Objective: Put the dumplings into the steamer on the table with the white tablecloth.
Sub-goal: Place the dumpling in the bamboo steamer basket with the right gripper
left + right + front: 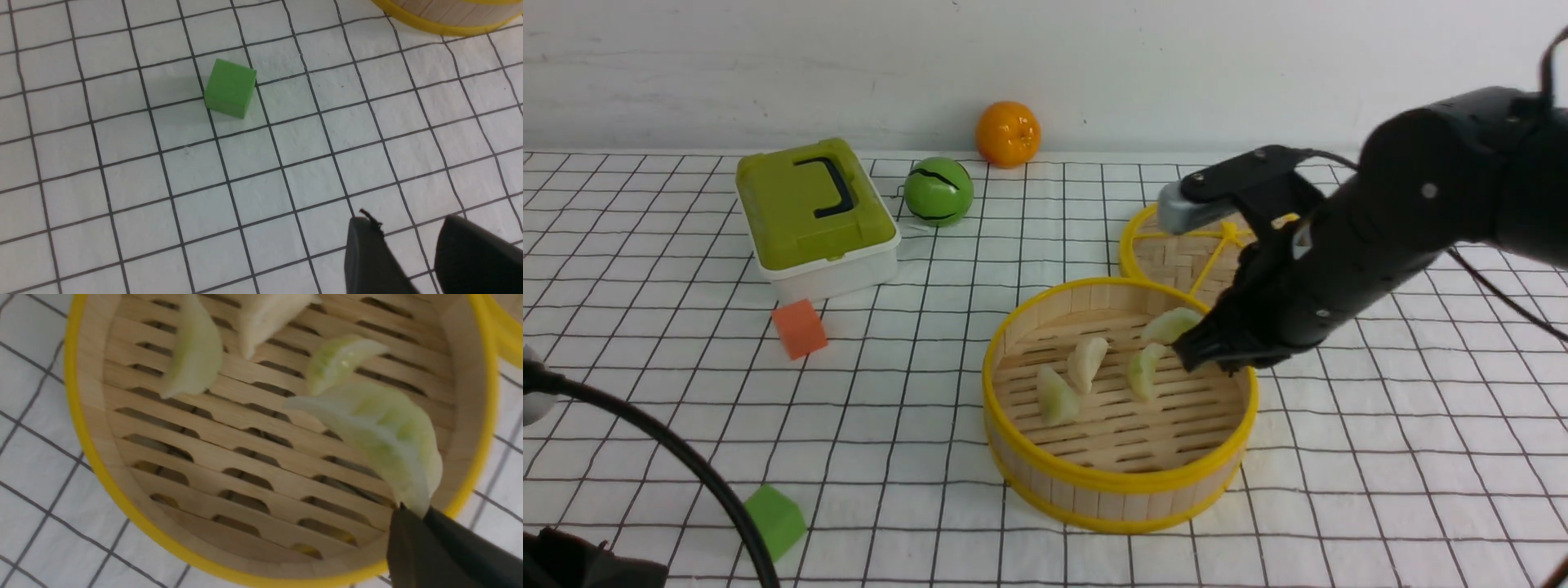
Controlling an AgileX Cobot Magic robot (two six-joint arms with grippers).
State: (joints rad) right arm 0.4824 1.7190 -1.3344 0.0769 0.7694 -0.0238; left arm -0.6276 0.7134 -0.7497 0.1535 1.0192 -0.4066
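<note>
A dumpling point(380, 430) is pinched by its tip in the right end effector point(423, 516), likely so it can be dropped inside the steamer point(1119, 482). Three dumplings point(1085, 365) lie there. The left end effector point(408, 249) is held apart.

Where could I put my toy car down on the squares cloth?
Maybe on the white tablecloth between the green cube and the steamer, or between the red cube and the steamer. It's crowded behind the steamer: the woven lid sits there, and the right claw is over the rim, pinching a dumpling.
</note>
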